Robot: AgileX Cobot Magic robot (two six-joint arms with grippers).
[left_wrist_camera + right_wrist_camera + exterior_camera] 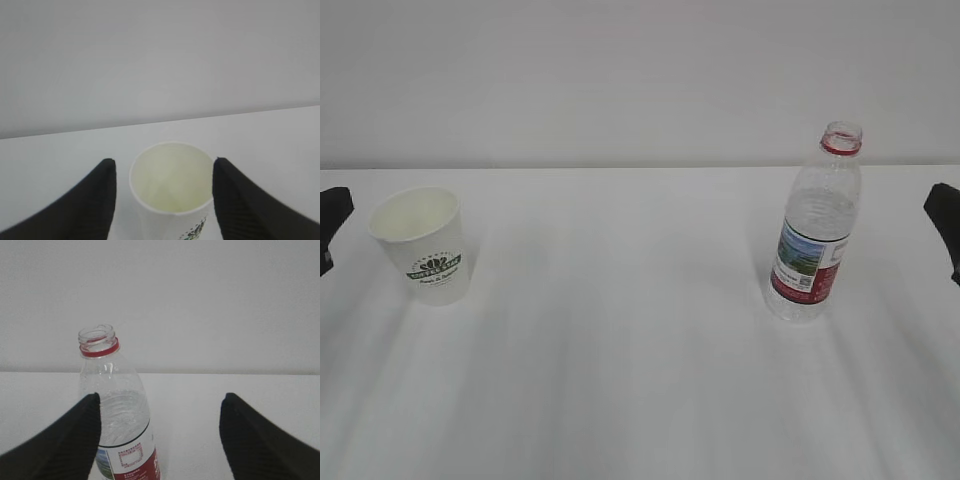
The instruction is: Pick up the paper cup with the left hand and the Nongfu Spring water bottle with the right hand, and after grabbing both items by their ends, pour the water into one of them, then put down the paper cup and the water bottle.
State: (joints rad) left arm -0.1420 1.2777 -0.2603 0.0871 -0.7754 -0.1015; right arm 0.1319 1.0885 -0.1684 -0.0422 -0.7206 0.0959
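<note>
The white paper cup (424, 245) with a dark green logo stands upright on the left of the table, with nothing in it. In the left wrist view the paper cup (170, 180) shows between and beyond the fingers of my left gripper (164, 161), which is open and apart from it. The uncapped Nongfu Spring water bottle (814, 225) stands upright on the right, with water (817, 222) up to its shoulder. My right gripper (161, 397) is open. The bottle (117, 410) lies beyond its left finger (75, 440), off centre. Both grippers only show as dark tips at the exterior view's side edges.
The white table (640, 360) runs back to a plain pale wall (640, 70). Bare tabletop lies between the cup and the bottle and in front of both. Nothing else stands on it.
</note>
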